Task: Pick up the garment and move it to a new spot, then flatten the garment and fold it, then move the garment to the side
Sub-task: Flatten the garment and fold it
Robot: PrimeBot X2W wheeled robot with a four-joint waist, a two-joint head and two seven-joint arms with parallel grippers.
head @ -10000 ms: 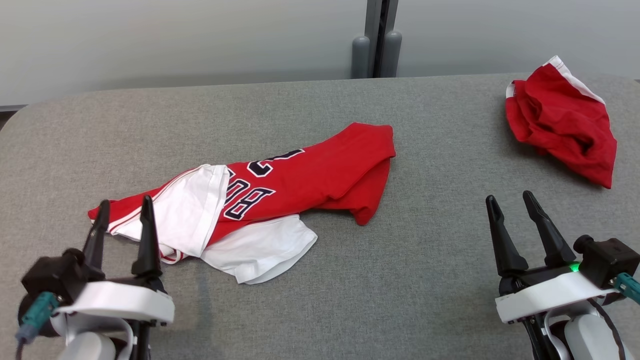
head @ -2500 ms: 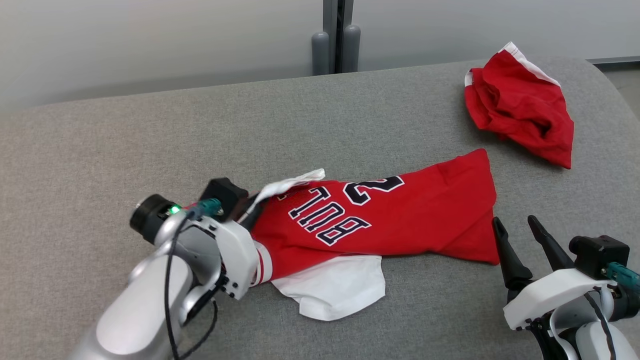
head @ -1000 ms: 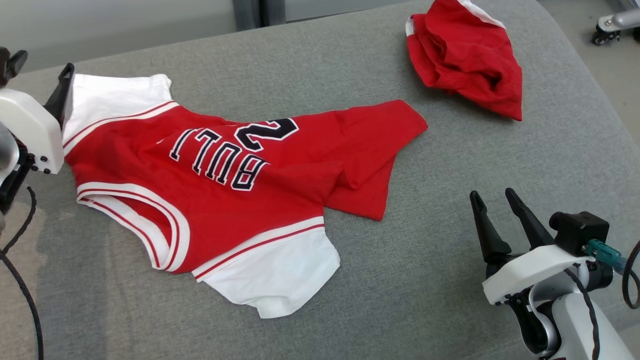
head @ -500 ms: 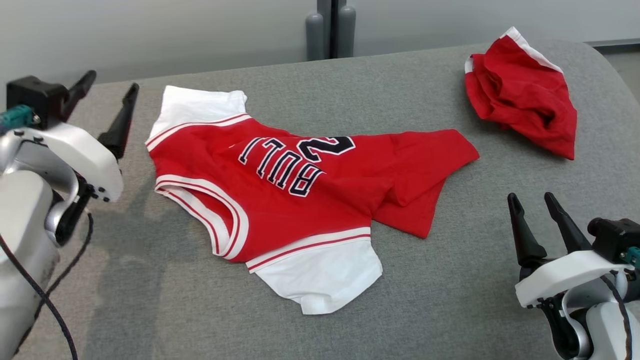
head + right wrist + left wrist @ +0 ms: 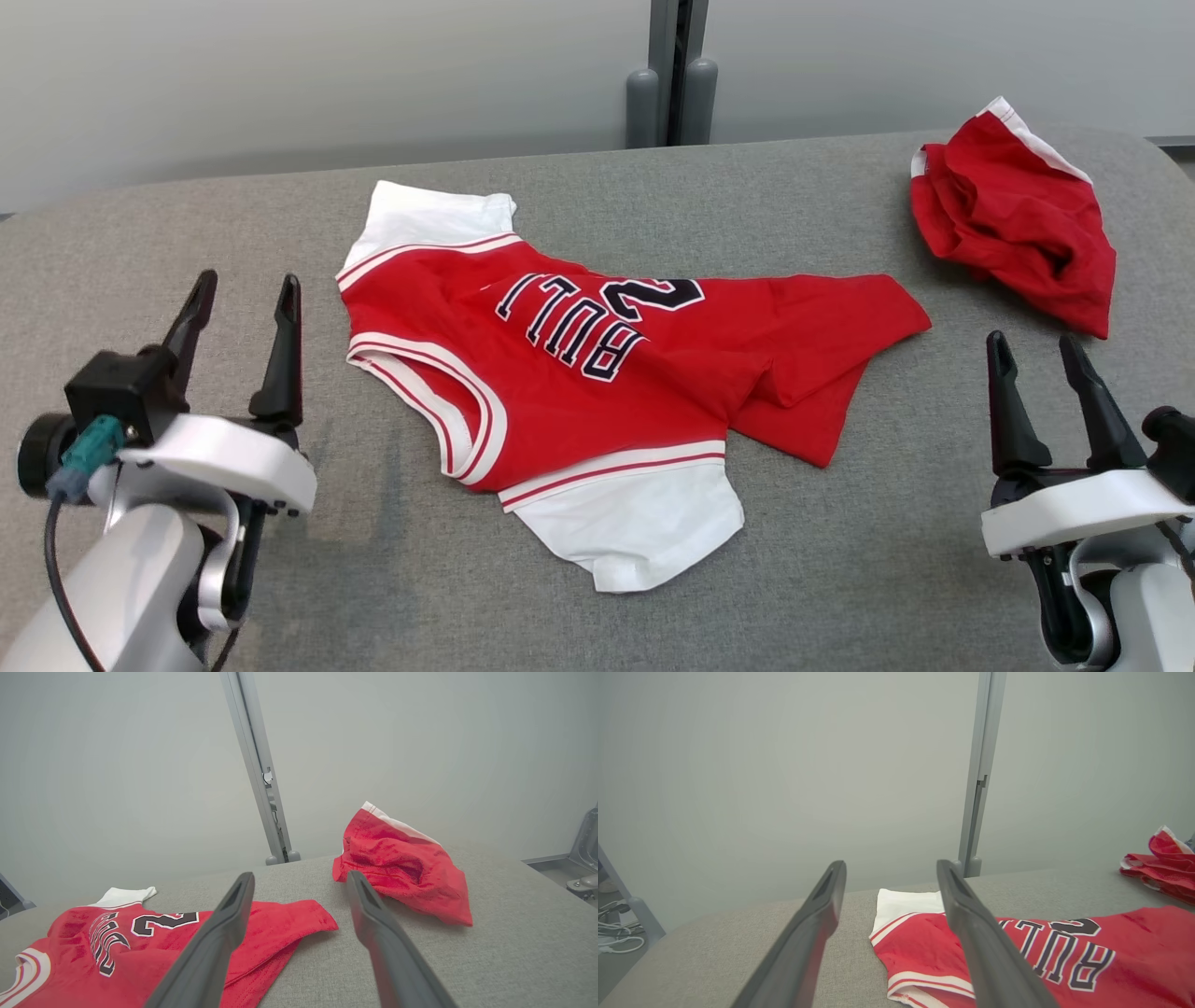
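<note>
Spread across the middle of the table (image 5: 187, 215) with long axis left to right, the red jersey (image 5: 597, 392), shoulders just beside the wide-open, empty left gripper (image 5: 249, 280), folded hem near the equally open, empty right gripper (image 5: 1033, 341).

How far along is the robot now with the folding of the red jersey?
Not folded yet: the jersey lies free on the table, its chest and both white sleeves spread out. In hand: nothing; the left gripper and right gripper stand open, apart from the cloth. Left: smooth the rumpled lower end, fold the jersey, then move it aside.
</note>
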